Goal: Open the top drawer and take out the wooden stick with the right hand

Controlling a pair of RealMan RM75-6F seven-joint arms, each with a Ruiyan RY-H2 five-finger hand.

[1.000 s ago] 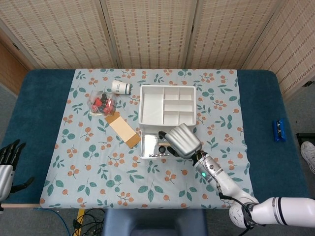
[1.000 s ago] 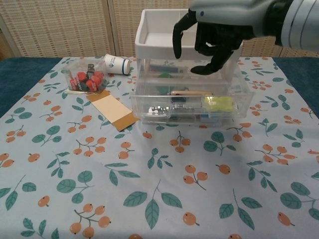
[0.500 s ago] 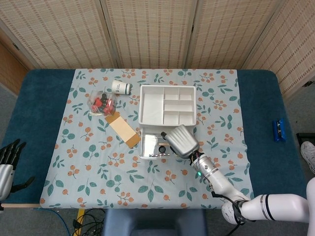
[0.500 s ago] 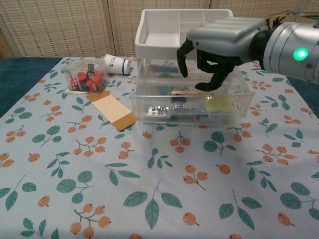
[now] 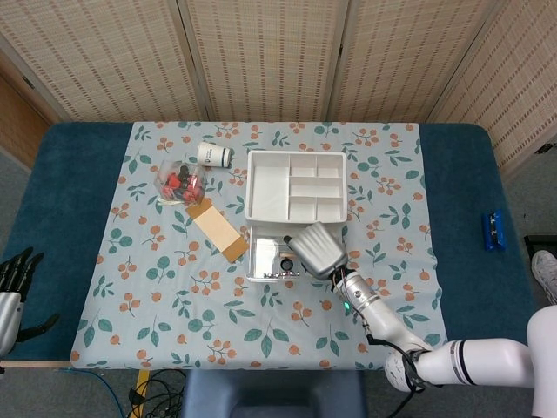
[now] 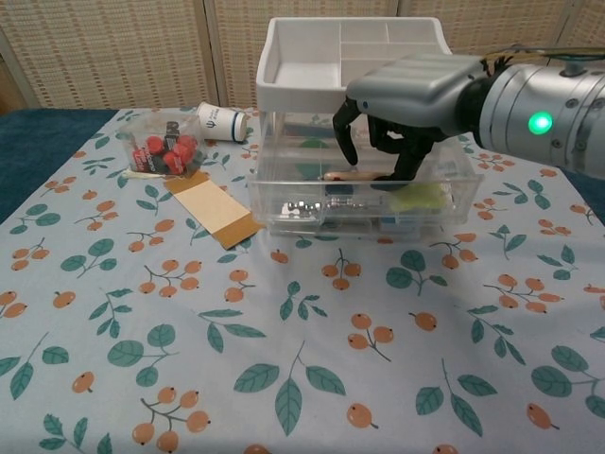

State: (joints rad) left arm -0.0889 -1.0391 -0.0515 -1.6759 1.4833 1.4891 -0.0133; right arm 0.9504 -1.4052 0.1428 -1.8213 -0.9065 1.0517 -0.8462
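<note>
The top drawer is pulled out toward me, so the stick lies exposed across its middle, above the clutter below. My right hand reaches in from above, palm down, fingers curled toward the stick so they can close around it; whether they already touch or pinch it I cannot tell, since the palm hides the tips. My left hand waits over the table's left end, fingers spread and holding nothing, because this job is the right's alone
</note>
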